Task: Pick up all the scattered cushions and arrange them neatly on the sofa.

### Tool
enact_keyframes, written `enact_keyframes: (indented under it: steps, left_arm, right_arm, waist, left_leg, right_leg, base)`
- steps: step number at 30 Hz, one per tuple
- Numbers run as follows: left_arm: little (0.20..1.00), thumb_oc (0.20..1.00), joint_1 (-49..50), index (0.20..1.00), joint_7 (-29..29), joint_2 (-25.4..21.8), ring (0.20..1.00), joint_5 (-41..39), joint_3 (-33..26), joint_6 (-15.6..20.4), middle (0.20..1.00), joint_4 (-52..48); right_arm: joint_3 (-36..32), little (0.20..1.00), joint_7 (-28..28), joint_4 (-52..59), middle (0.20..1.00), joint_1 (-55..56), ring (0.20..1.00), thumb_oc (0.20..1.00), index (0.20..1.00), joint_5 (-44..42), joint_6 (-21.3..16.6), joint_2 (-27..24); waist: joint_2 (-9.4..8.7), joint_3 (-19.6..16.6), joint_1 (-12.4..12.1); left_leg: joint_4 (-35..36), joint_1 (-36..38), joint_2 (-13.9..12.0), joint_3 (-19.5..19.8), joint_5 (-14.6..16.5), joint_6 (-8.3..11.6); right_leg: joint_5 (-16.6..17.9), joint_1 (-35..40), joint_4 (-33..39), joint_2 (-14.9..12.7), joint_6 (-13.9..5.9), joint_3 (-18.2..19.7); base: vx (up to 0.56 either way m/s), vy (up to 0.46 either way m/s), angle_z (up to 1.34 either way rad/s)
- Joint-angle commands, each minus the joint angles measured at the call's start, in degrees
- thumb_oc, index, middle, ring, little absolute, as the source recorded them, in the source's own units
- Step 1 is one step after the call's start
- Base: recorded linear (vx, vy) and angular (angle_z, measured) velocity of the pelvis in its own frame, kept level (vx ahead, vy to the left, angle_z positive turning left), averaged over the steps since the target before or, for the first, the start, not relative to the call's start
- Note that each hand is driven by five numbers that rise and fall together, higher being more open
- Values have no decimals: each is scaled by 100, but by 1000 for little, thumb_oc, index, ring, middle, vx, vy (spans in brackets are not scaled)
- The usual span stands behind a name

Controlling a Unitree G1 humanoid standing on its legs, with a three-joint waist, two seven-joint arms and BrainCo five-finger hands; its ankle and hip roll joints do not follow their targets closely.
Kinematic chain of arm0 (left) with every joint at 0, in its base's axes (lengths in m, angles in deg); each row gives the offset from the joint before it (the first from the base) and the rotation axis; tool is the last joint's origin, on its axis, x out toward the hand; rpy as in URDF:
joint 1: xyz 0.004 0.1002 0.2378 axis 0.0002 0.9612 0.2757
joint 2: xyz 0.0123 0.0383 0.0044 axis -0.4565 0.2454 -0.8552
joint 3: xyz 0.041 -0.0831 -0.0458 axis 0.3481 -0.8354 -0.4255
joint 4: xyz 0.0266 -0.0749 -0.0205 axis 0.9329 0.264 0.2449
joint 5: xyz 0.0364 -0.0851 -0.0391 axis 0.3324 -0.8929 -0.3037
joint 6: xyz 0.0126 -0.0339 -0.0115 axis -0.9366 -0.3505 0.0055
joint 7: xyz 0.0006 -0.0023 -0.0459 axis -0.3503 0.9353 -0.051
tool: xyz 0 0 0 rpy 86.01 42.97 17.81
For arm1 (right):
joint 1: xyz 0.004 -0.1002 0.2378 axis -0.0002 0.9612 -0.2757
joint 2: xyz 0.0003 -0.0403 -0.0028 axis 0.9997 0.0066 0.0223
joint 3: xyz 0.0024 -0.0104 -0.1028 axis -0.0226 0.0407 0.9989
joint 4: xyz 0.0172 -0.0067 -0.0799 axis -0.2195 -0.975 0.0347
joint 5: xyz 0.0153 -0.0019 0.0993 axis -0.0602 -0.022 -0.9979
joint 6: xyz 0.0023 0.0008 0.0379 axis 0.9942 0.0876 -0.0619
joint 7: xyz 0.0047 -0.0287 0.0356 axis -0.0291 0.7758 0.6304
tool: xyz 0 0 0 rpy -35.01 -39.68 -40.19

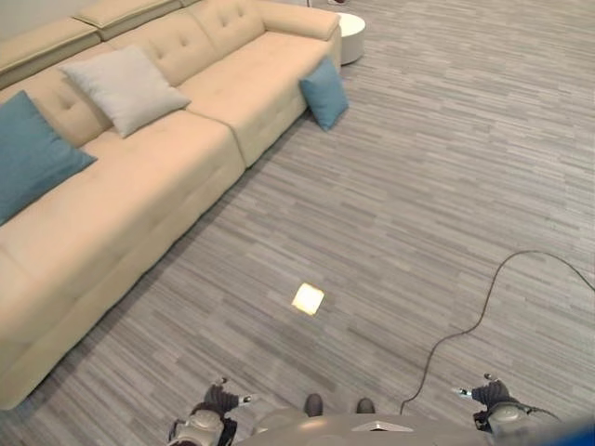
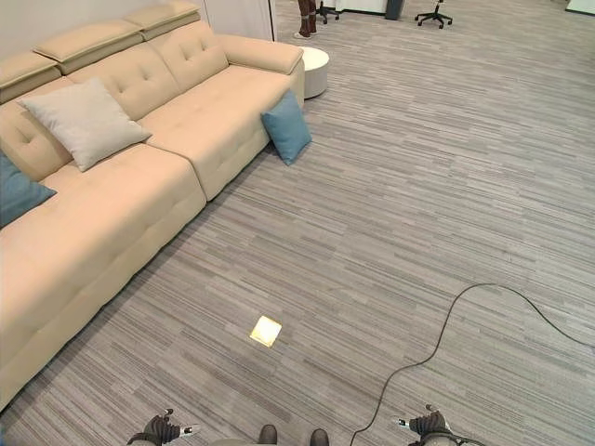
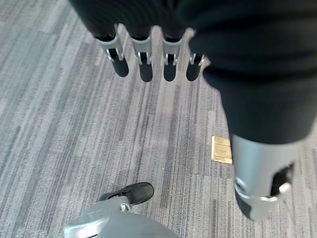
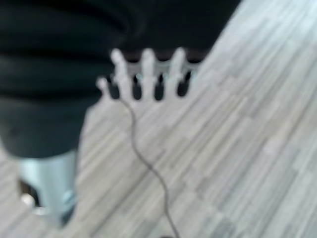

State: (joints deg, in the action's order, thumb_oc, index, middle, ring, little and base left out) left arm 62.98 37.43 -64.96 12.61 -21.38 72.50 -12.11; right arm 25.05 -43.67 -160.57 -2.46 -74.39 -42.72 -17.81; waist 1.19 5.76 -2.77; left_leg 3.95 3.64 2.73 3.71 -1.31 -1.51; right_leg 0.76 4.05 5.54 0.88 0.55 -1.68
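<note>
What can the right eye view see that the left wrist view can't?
Right eye alone: a long cream sofa with a pale grey cushion and a blue cushion on it, a second blue cushion leaning against its front. Left wrist alone: the left hand with straight fingers up close. Both: grey striped carpet, a small yellow floor square.

no readable text, no labels, no numbers, no signs on anything

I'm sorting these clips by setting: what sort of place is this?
Probably an office lounge or showroom: a long cream sofa with cushions, grey striped carpet, a round white side table, and office chairs in the background.
</note>
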Motion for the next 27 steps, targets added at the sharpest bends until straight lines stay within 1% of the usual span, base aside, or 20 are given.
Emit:
enact_keyframes:
  steps: [1,3,4,8,11,12,15,16,17,18,19,20,21,22,23,24,25,26,27]
  left_arm:
    - [1000,1000,-311,1000,-46,31,1000,171,-40,63,1000,356]
    - [1000,1000,-309,1000,-56,30,1000,143,-57,66,1000,329]
    - [1000,1000,-332,1000,-89,22,1000,123,-77,57,1000,313]
    - [1000,1000,-368,1000,-120,11,1000,109,-76,47,1000,315]
    - [1000,1000,-404,1000,-137,-9,1000,162,-33,30,1000,325]
    - [1000,1000,-405,1000,-137,-9,1000,162,-33,31,1000,325]
    - [1000,1000,-413,1000,-119,-27,1000,161,-33,23,1000,324]
    - [1000,1000,-411,1000,-120,-36,1000,165,-36,27,1000,320]
    - [1000,1000,-404,1000,-115,-56,1000,190,-26,22,1000,303]
    - [1000,1000,-405,1000,-115,-56,1000,190,-26,22,1000,302]
    - [1000,1000,-417,1000,-104,-79,1000,198,-1,5,1000,284]
    - [1000,1000,-418,1000,-104,-79,1000,198,-1,5,1000,285]
    - [1000,1000,-443,1000,-100,-105,1000,228,9,-5,1000,284]
    - [1000,1000,-454,1000,-107,-112,1000,235,15,-11,1000,291]
    - [1000,1000,-482,1000,-125,-126,1000,236,10,1,1000,278]
    - [1000,1000,-482,1000,-125,-125,1000,236,9,1,1000,278]
    - [1000,1000,-487,1000,-127,-136,1000,221,-8,10,1000,275]
    - [1000,1000,-457,1000,-100,-117,1000,221,-43,26,1000,308]
    - [1000,1000,-466,1000,-70,-122,1000,240,-44,24,1000,315]
  right_arm:
    - [159,1000,10,-87,1000,-93,1000,1000,1000,66,29,43]
    - [143,1000,12,-65,1000,-93,1000,1000,1000,42,27,48]
    - [151,1000,7,-47,1000,-121,1000,1000,1000,28,35,59]
    - [169,1000,9,-35,1000,-169,1000,1000,1000,12,45,69]
    - [231,1000,1,44,1000,-250,1000,1000,1000,3,65,102]
    - [231,1000,1,44,1000,-250,1000,1000,1000,3,66,102]
    - [293,1000,9,104,1000,-304,1000,1000,1000,16,93,125]
    - [296,1000,16,117,1000,-307,1000,1000,1000,18,102,133]
    - [304,1000,46,135,1000,-323,1000,1000,1000,39,133,127]
    - [304,1000,46,135,1000,-324,1000,1000,1000,39,134,127]
    - [312,1000,59,178,1000,-339,1000,1000,1000,57,148,107]
    - [312,1000,59,178,1000,-340,1000,1000,1000,57,148,106]
    - [322,1000,52,213,1000,-340,1000,1000,1000,52,142,108]
    - [325,1000,56,228,1000,-349,1000,1000,1000,47,141,106]
    - [343,1000,46,274,1000,-355,1000,1000,1000,51,134,103]
    - [343,1000,46,275,1000,-354,1000,1000,1000,51,134,101]
    - [353,1000,47,286,1000,-360,1000,1000,1000,65,125,91]
    - [387,1000,56,309,1000,-314,1000,1000,1000,108,131,79]
    - [385,1000,66,287,1000,-281,1000,1000,1000,137,156,68]
  waist:
    - [-256,-49,-65]
    - [-270,-24,-74]
    - [-299,40,-93]
    - [-328,89,-124]
    - [-396,187,-191]
    - [-396,186,-194]
    - [-422,249,-250]
    - [-419,259,-269]
    - [-397,320,-285]
    - [-399,318,-287]
    - [-369,445,-229]
    - [-372,442,-230]
    - [-343,509,-171]
    - [-310,562,-124]
    - [-322,576,-63]
    - [-317,585,-55]
    - [-353,567,-31]
    - [-426,526,61]
    - [-424,517,93]
  left_leg:
    - [61,-138,10,653,108,113]
    - [-6,-144,25,650,148,99]
    - [-233,-227,66,651,254,73]
    - [-431,-353,105,652,335,52]
    - [-811,-593,198,636,515,-54]
    - [-816,-597,198,633,518,-55]
    - [-1040,-709,273,638,639,-153]
    - [-1081,-729,295,642,670,-191]
    - [-1136,-697,354,692,745,-281]
    - [-1139,-702,356,689,747,-282]
    - [-1227,-668,389,772,788,-371]
    - [-1231,-675,392,770,790,-371]
    - [-1240,-629,387,840,806,-398]
    - [-1204,-557,364,876,821,-400]
    - [-1081,-321,387,965,878,-389]
    - [-1075,-306,384,974,879,-389]
    - [-978,-165,402,1004,928,-385]
    - [-722,254,369,1152,1059,-350]
    - [-651,390,332,1226,1090,-315]
  right_leg:
    - [16,-128,-54,-201,-533,212]
    - [11,-105,-54,-220,-528,225]
    - [15,-105,-76,-256,-525,248]
    - [11,-154,-125,-292,-529,264]
    - [-39,-359,-389,-362,-533,393]
    - [-40,-363,-392,-361,-533,396]
    - [-131,-559,-729,-410,-578,460]
    - [-160,-641,-888,-419,-597,490]
    - [-194,-867,-1439,-451,-673,507]
    - [-202,-878,-1453,-452,-674,510]
    - [-97,-1168,-2177,-450,-746,557]
    - [-107,-1182,-2195,-453,-746,560]
    - [17,-1399,-2596,-377,-765,601]
    - [51,-1600,-2852,-306,-762,623]
    - [-13,-1761,-2656,-193,-719,515]
    - [-17,-1745,-2653,-193,-716,505]
    - [-6,-1822,-2394,-144,-691,439]
    - [190,-2023,-1613,-13,-671,179]
    - [285,-2092,-1411,-13,-690,67]
  base:
    - [0,0,0]
    - [29,30,-5]
    - [11,25,-5]
    - [-3,27,-6]
    - [16,70,-13]
    - [18,74,-22]
    - [20,86,-15]
    - [57,148,-24]
    - [49,124,-35]
    - [53,157,-36]
    - [16,67,-34]
    - [36,102,-23]
    - [45,64,-2]
    - [201,71,11]
    - [184,36,16]
    - [258,-12,0]
    - [414,-109,2]
    - [522,-150,0]
    - [519,-175,8]
